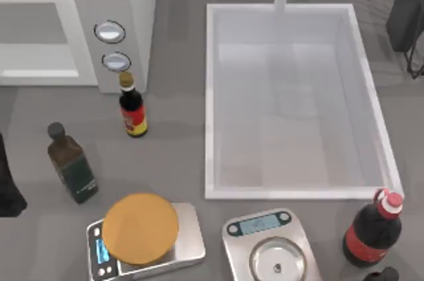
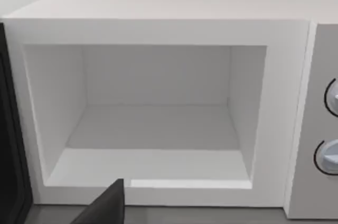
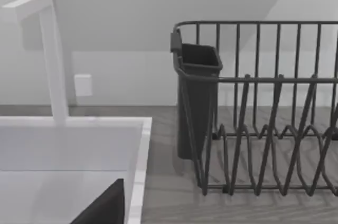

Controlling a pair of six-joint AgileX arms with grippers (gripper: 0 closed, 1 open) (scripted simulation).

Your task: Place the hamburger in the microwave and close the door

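Standing at the table's far left, the microwave has its cavity open and bare in the left wrist view; its door is swung aside at the cavity's edge. Orange disc rests on the left kitchen scale. Second scale, sink, three bottles, dish rack present. Hamburger location: cannot tell. Pincer state, both arms: cannot tell.

microwave cavity open, sauce bottle near its front
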